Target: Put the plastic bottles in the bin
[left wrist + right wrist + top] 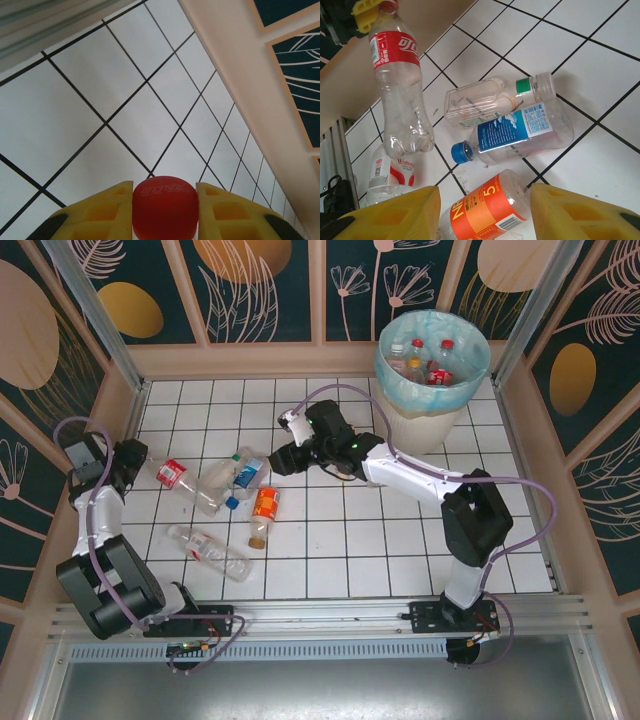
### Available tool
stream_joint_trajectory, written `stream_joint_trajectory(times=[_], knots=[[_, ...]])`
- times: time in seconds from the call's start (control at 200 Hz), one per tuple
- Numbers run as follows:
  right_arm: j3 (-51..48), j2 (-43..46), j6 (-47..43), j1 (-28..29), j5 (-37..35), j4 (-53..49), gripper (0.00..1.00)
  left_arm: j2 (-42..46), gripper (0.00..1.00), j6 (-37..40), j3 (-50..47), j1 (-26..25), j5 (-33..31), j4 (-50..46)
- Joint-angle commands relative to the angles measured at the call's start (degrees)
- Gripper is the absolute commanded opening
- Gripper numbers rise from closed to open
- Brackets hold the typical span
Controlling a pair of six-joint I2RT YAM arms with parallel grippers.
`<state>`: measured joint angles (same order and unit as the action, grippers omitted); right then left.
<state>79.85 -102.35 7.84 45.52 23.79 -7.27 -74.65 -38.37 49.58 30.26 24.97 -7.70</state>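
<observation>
My left gripper (165, 191) is shut on the red cap (165, 207) of a clear red-labelled bottle (178, 478); that bottle (400, 90) hangs slanted from the yellow fingers (367, 10). My right gripper (283, 461) hovers open over the heap of bottles, its fingers (395, 217) either side of an orange-labelled bottle (487, 212) lying below, apart from it. Beside it lie a blue-labelled bottle (520, 132), a clear green-banded one (480, 100) and a red-and-white labelled one (208, 551). The white bin (432, 375) at the back right holds several bottles.
Low wooden walls (250, 358) ring the tiled floor (360, 540). A wall base (235, 85) runs close along the left gripper. The right arm (420, 475) stretches from its base (450, 615) across the middle toward the bottles.
</observation>
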Motion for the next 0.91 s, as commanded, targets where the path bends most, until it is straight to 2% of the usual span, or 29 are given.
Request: stream_joint_trajectory(times=[0.0,0.25,0.42,0.545,0.681,0.901], knots=[[2.02,1.96,-0.36,-0.34,-0.81,1.78,0.51,2.93,0.02,3.3,2.8,0.06,-0.81,-2.79],[2.89,2.78,-0.28,-0.92,-0.88,2.72,0.51,7.34,0.0,7.39,8.91,-0.35,-2.49,-4.0],[4.96,2.9,0.65,-1.98,0.91,3.57,0.51,9.85,0.0,11.05,14.2,-3.88,-4.39,-3.39],[6.23,3.4,1.25,-2.7,2.58,4.49,0.51,10.66,0.0,12.91,18.84,-6.93,-3.4,-3.59],[6.98,4.51,2.39,-3.8,6.39,6.86,0.52,11.17,0.0,13.88,22.24,-12.26,0.78,-2.04],[6.54,7.33,6.9,-5.44,18.1,17.47,0.58,8.75,0.0,16.25,27.15,-27.08,2.66,-0.75]])
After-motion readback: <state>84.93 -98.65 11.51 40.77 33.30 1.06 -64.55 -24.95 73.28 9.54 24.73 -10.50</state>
